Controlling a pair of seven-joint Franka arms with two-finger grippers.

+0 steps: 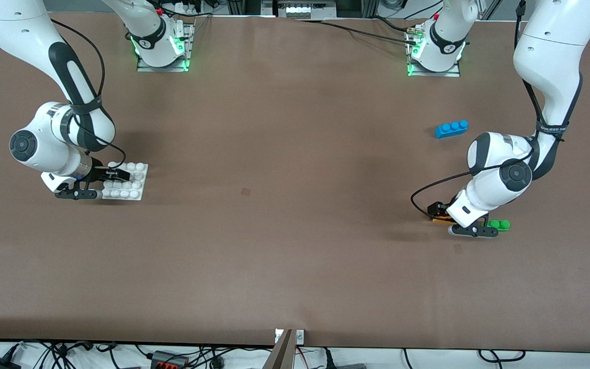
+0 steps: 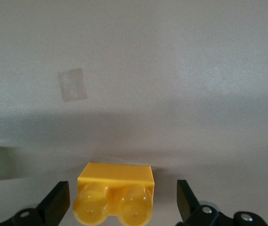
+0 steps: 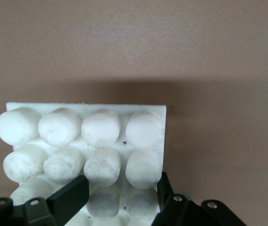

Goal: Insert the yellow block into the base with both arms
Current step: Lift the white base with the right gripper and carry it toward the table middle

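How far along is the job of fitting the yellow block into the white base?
Done: both arms have reached their parts. In hand: the right pincer is down at the base, fingers straddling one edge; the left pincer stands open around the yellow block, still on the table. Left: grasp, lift, bring together, press in.

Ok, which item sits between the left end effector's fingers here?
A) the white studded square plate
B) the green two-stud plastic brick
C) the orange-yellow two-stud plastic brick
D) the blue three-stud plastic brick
C: the left wrist view shows the orange-yellow two-stud plastic brick on the table between the open fingers of the left end effector, with gaps on both sides.
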